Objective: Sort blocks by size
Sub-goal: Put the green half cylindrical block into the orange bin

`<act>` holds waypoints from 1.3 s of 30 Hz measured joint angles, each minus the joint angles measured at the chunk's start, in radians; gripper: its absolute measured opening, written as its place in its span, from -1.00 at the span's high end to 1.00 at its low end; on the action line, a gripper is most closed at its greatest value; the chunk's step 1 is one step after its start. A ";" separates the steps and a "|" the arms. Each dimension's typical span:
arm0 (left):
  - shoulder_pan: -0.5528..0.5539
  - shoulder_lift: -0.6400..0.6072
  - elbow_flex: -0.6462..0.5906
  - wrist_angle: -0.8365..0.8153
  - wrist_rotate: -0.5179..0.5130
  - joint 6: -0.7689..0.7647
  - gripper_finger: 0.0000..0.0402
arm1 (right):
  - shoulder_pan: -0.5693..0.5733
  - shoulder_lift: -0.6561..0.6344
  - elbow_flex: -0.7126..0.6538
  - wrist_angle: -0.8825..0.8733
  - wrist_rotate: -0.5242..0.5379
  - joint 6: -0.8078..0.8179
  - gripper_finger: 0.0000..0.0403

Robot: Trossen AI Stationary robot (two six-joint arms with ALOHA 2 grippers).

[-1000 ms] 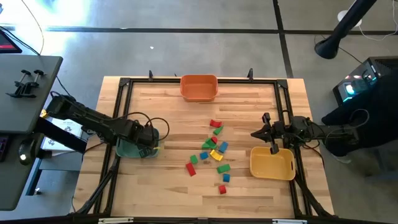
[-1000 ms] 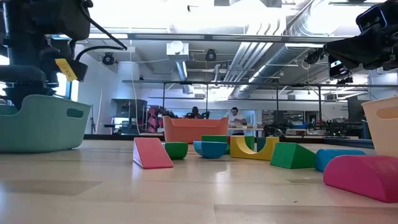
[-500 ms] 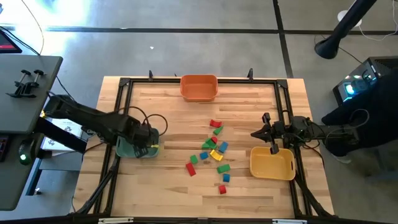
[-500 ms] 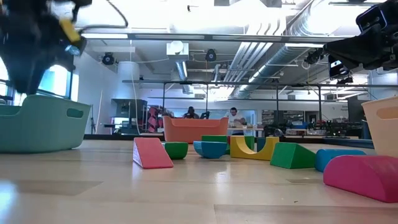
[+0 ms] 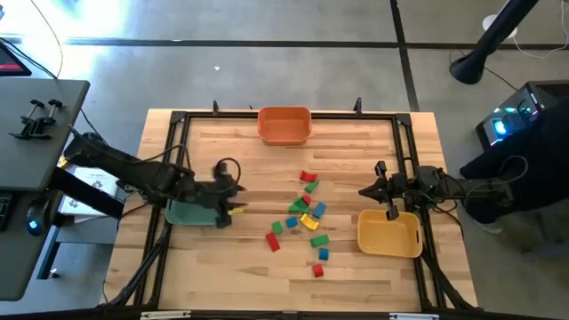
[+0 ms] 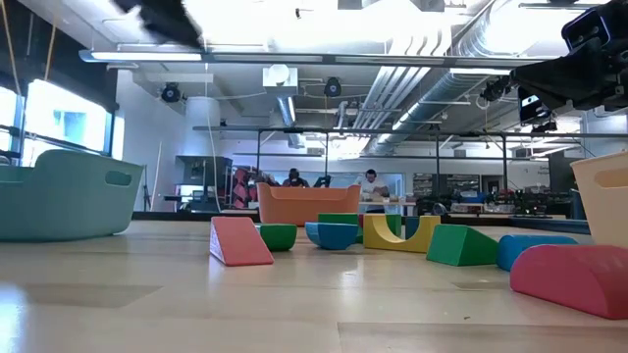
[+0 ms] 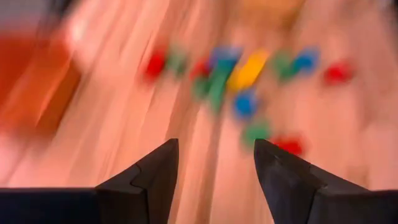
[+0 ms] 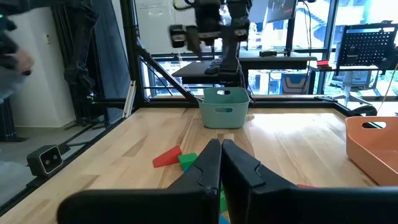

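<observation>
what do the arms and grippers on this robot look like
Both arms are dark, nearly black, jointed links with loose black cables looping beside them. The left arm carries a small yellow tag. Each gripper, left gripper and right gripper, has two dark, angular, tapering fingers.

Left wrist view's blocks [image 7: 247, 71] motion-smeared; pink block [image 6: 572, 278] cut by low view's edge.

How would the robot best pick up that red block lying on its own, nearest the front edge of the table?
Probably straight from above, closing on the two opposite flat sides of the red block. It lies flat, apart from the blue block beside it, leaving room for open fingers.
</observation>
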 joint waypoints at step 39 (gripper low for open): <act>0.278 0.360 -0.285 1.306 0.206 0.309 0.02 | 0.024 0.176 0.000 0.459 0.196 0.313 1.00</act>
